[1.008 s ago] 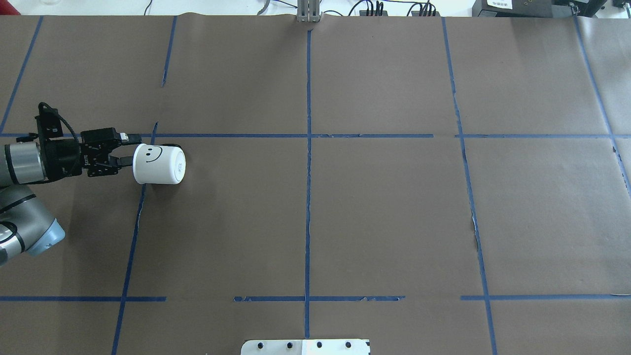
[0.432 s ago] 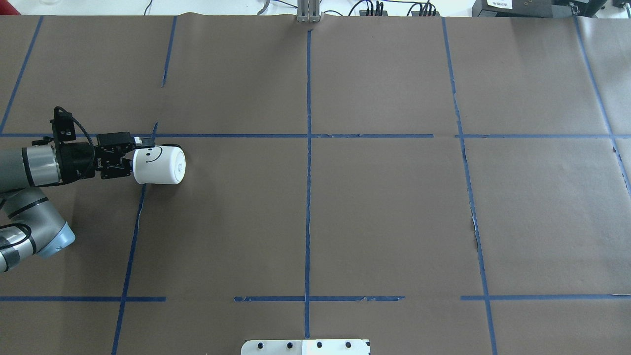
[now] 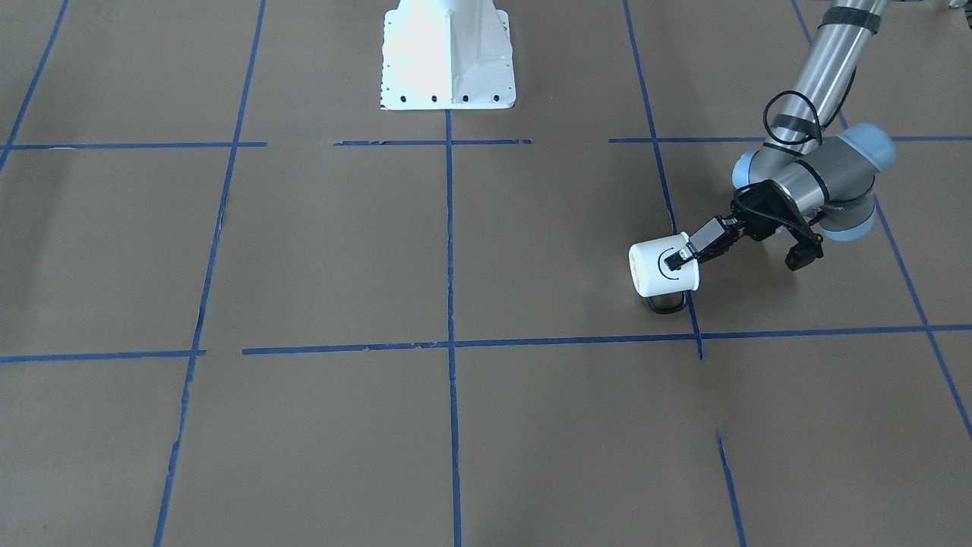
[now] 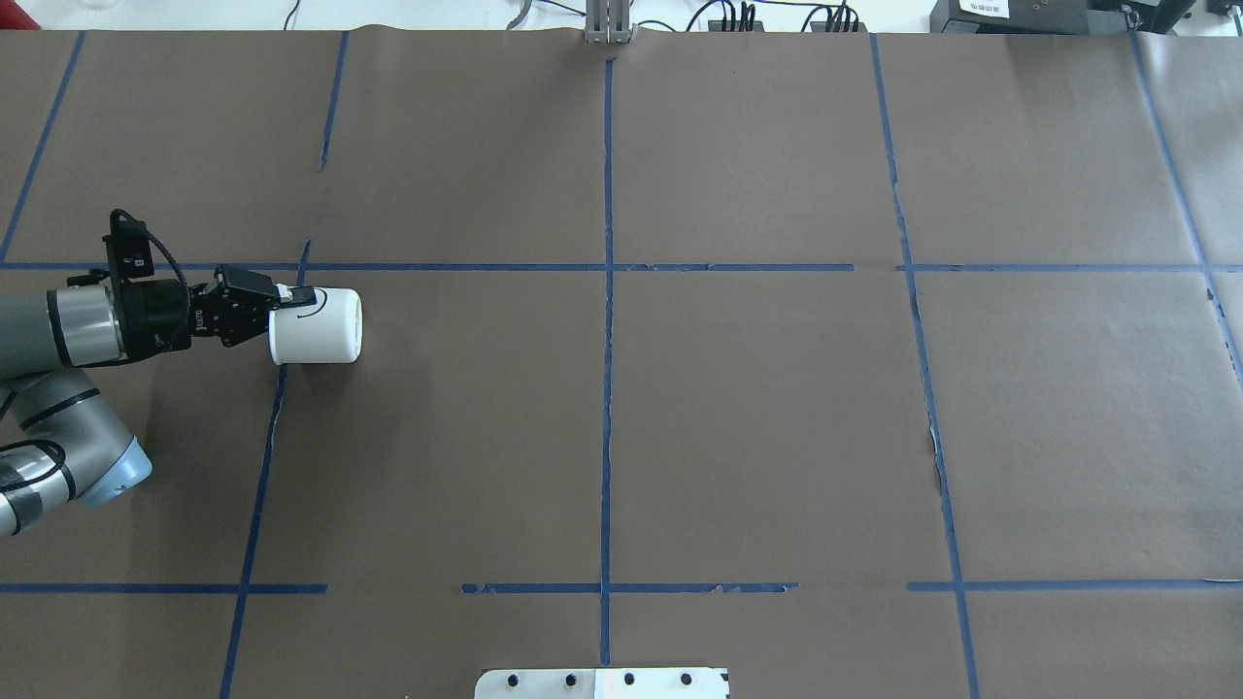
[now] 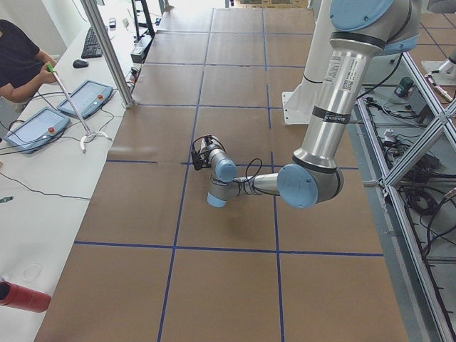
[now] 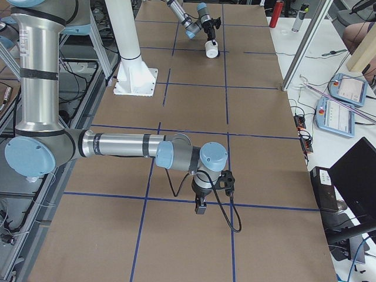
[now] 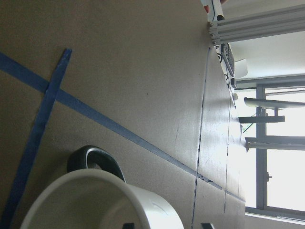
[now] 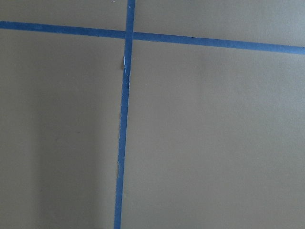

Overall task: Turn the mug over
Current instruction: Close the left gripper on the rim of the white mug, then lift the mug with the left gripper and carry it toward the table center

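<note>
One finger of the left pincer [image 3: 678, 260] lies along the outside of the mug [image 3: 657, 270] in the front-facing view, across the black smile. The mug is on its side low over the surface [image 3: 304, 243], with its mouth toward the arm and its handle [image 3: 667, 305] underneath.

From overhead, the pincer meets the mug at its rim, just beside a blue tape line [image 4: 275, 408] in the robot's left half of the surface.

The left-end view hides the mug behind the wrist.

The right-end view shows the mug small and far. The right pincer [image 6: 200, 205] is near in this view, low over the surface and well apart from the mug. I cannot tell whether it is wide or narrow.

The left wrist view looks into the mug's pale interior, with one fingertip inside the wall and one outside. The pincer appears narrowed onto the wall (a thin-edge hold, easy to slip).

The right wrist view shows only surface and tape.

To flip well, I judge the clamp should be firm and the lift high enough for the handle to clear. The wrist should roll slowly until the mug stands, and the base should sit flat before the pincer releases.
</note>
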{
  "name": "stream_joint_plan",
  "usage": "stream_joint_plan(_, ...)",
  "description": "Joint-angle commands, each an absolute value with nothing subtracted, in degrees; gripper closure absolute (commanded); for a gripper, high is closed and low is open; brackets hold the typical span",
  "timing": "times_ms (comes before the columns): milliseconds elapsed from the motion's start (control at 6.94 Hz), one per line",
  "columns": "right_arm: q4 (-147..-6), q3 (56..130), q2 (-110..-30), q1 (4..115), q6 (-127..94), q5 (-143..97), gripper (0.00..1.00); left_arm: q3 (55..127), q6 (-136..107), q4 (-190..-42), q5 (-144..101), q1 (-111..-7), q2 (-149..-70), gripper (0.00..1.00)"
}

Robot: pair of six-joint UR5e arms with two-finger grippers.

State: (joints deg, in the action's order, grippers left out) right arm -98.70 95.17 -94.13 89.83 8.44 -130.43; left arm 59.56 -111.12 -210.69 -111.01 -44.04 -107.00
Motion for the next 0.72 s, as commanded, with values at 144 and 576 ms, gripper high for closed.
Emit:
stream_joint_plan(144,-98.7,95.1,-94.1,89.8,8.4,-130.4,0.00,64.0,-116.5,-211.5,-110.9,-44.4,-106.5,1.00)
stream_joint_plan(576,-98.7,95.2,-94.1,89.8,8.4,-130.4,0.00,73.6,-116.8,-196.6,-110.9,-44.1,-107.5,1.00)
